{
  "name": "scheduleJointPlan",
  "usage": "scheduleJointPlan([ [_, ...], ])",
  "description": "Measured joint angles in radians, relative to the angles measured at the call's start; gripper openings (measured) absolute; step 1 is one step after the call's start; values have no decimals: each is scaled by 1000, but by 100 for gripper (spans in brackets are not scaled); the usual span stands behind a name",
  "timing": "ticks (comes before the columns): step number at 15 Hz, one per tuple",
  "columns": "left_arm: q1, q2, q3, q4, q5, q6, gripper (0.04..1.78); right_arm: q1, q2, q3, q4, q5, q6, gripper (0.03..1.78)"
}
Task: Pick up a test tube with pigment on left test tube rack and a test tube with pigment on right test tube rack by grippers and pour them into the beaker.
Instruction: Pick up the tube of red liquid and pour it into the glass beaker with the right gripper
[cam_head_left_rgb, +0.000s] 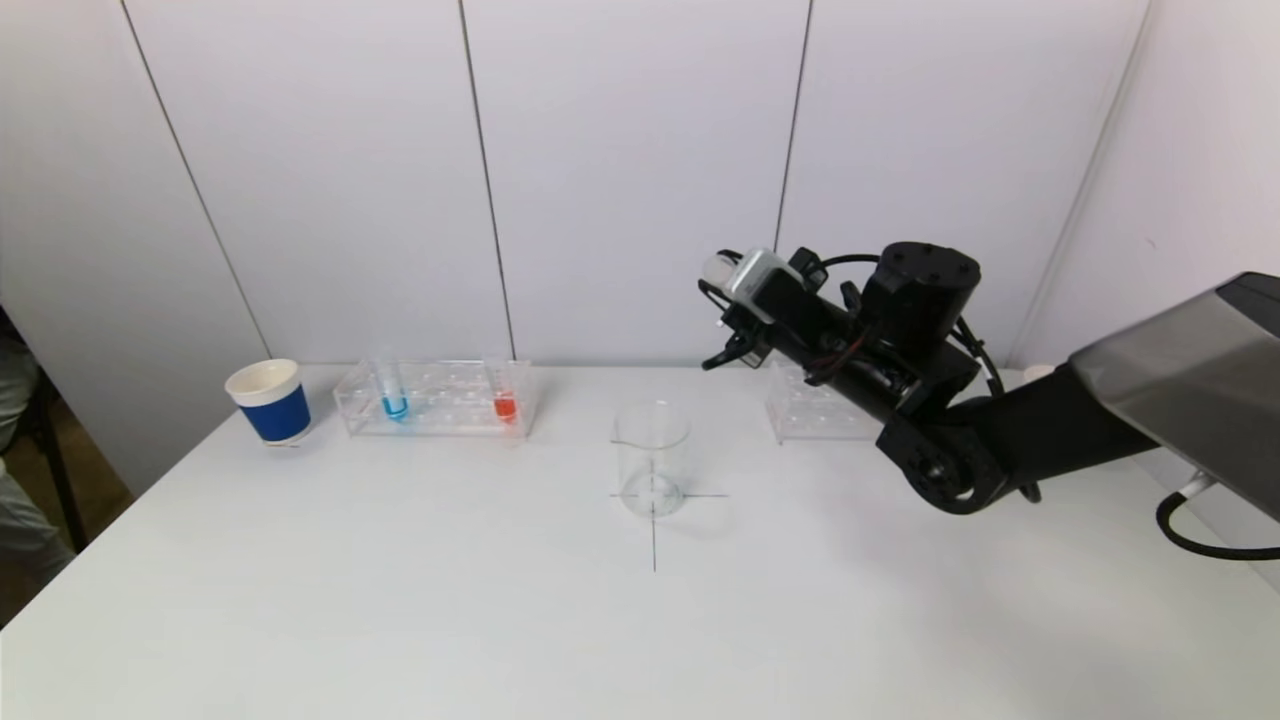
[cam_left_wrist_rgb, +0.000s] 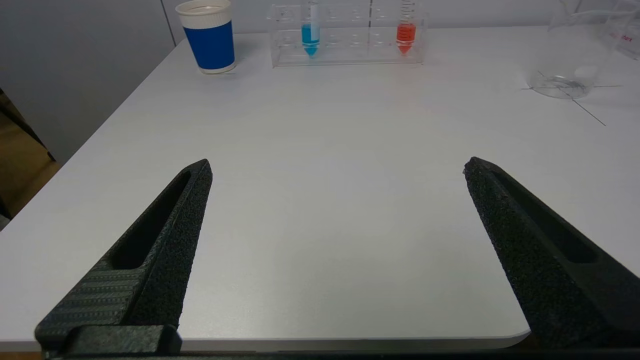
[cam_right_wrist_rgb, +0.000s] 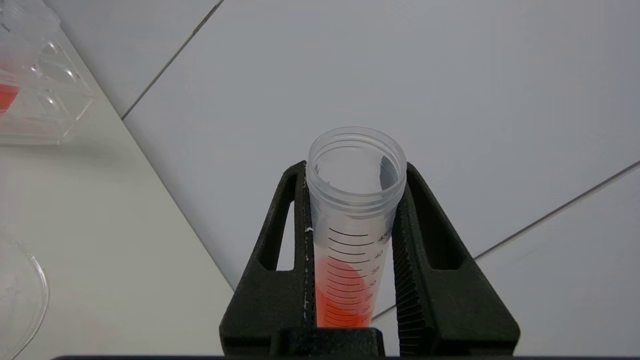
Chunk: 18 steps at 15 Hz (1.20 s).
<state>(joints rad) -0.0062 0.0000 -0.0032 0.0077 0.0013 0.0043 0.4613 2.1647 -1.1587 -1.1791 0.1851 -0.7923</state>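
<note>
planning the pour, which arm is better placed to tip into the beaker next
Right: the right gripper already clamps a clear plastic test tube of orange-red pigment to the right of the clear glass beaker. The left gripper is open, holding nothing.

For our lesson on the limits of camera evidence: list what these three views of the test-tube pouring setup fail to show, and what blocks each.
1. Head view: the clear plastic right rack is partly hidden by the black right arm; its contents cannot be seen.
2. Head view: the left gripper is out of frame; only the left wrist view shows it, open above the white table.
3. Right wrist view: the graduated tube of orange-red liquid has its lower end hidden by the right gripper.
4. Right wrist view: the glass beaker is cut off at the edge.
</note>
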Motion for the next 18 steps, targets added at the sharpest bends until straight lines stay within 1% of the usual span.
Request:
scheduleJointPlan([
  [1, 0, 0, 0, 0, 0, 0, 176, 3, 13, -11, -16, 7, -9, 49],
  [3, 0, 0, 0, 0, 0, 0, 176, 7, 40, -27, -49, 42, -45, 49],
  [6, 0, 0, 0, 0, 0, 0, 176, 9, 60, -32, -66, 64, -83, 49],
  [8, 0, 0, 0, 0, 0, 0, 176, 11, 68, -33, -77, 77, -87, 49],
  [11, 0, 0, 0, 0, 0, 0, 176, 16, 85, -31, -129, 106, -96, 49],
  [18, 0, 0, 0, 0, 0, 0, 176, 27, 106, -22, -188, 146, -154, 49],
])
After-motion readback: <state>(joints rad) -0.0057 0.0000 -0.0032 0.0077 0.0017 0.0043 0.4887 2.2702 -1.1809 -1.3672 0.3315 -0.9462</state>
